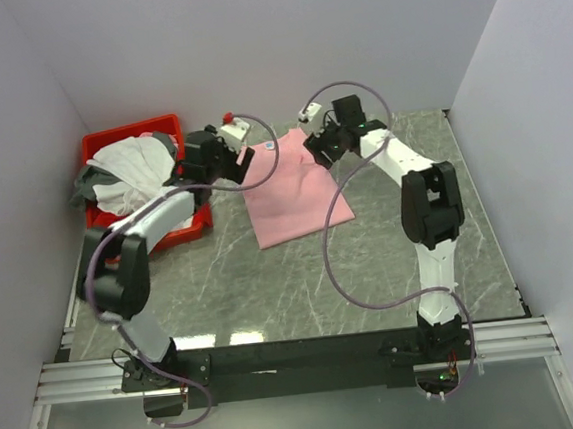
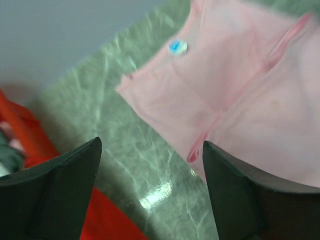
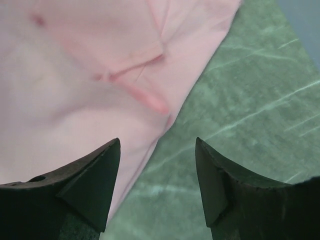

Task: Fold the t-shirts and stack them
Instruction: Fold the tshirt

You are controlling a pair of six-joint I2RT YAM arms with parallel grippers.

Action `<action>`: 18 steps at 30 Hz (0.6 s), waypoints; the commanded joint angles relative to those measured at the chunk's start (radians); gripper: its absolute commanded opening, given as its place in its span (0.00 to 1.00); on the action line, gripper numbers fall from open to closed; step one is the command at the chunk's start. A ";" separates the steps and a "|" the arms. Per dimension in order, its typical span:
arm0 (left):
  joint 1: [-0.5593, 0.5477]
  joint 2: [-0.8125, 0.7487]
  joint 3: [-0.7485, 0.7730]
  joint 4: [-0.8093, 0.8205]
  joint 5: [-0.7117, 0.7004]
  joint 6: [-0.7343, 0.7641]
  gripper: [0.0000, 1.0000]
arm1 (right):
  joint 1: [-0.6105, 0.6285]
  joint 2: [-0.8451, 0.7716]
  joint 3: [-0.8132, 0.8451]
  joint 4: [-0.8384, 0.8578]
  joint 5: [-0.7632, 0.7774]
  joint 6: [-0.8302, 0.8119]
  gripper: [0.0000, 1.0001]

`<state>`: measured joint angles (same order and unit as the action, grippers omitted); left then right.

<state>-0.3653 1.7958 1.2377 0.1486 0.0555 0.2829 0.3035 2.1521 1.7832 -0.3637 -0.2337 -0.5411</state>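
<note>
**Top view:** Pink t-shirt [image 1: 289, 189] lies flat on table [image 1: 391, 266], far centre, folded to a rough rectangle, sleeve edges tucked in. White and grey tees [image 1: 127, 168] are piled loose in red bin [image 1: 129, 131] at left. Left gripper [image 1: 243, 156] is over the shirt's far-left corner, right gripper [image 1: 316, 150] over its far-right edge.

**Left wrist:** Left gripper [image 2: 150, 190] jaws wide apart, nothing between. Pink t-shirt [image 2: 225, 90] below, blue neck label [image 2: 177, 47] showing, hem seams visible. Red bin [image 2: 105, 220] at lower left.

**Right wrist:** Right gripper [image 3: 157, 185] jaws apart, empty, over the edge of the pink t-shirt [image 3: 75, 75]. Fabric smooth, one folded flap.
</note>
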 commanded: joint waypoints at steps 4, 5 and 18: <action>-0.140 -0.375 -0.197 -0.104 0.185 0.222 0.82 | -0.084 -0.256 -0.163 -0.441 -0.518 -0.727 0.68; -0.185 -0.397 -0.245 -0.110 0.167 0.276 0.82 | -0.081 -0.293 -0.312 -0.420 -0.513 -0.806 0.68; -0.359 -0.214 -0.429 -0.029 0.054 0.369 0.70 | -0.011 -0.443 -0.761 0.063 -0.296 -0.898 0.74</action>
<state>-0.7208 1.5684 0.7849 0.0406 0.1284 0.6170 0.2817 1.7420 1.0447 -0.4477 -0.5591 -1.4082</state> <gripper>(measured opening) 0.705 0.736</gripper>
